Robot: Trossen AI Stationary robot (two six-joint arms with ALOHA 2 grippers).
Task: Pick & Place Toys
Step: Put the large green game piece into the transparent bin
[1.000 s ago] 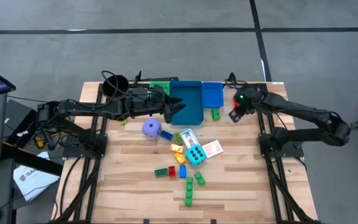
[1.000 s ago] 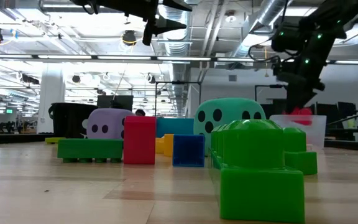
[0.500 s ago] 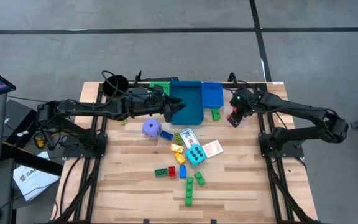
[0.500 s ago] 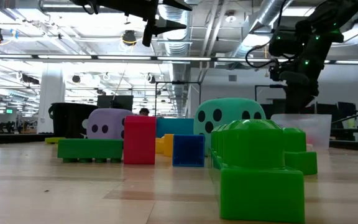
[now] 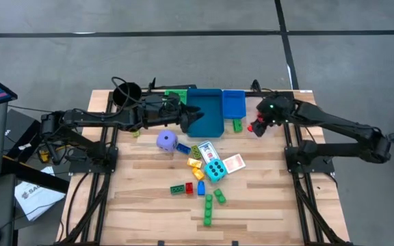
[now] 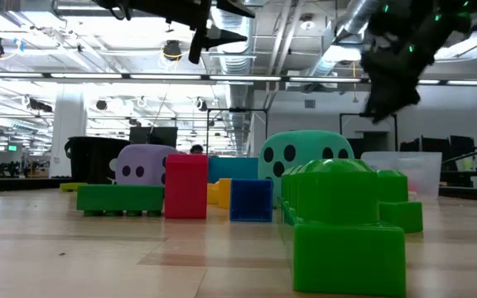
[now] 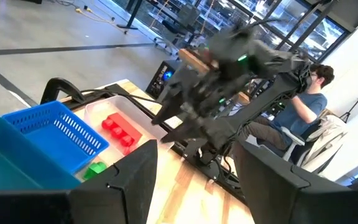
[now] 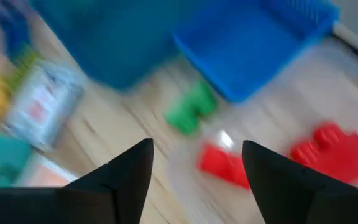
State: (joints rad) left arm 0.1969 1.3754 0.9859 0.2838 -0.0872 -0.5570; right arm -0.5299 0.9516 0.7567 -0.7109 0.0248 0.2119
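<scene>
While no print is legible on the playing cards [image 5: 206, 150], the dotted cyan die [image 5: 215, 171] and purple die [image 5: 167, 141] sit mid-desk [image 5: 265, 198] on pale wood planks among blocky plastic bricks [image 5: 208, 207]. Right end effector [image 8: 194, 165] is empty with fingers apart over the clear bin [image 6: 400, 170], where two red bricks [image 8: 331, 146] now lie; a second ago it held red. Left end effector [image 5: 195, 117] hangs fingers apart, empty, above the smooth teal bin [image 5: 207, 109].
</scene>
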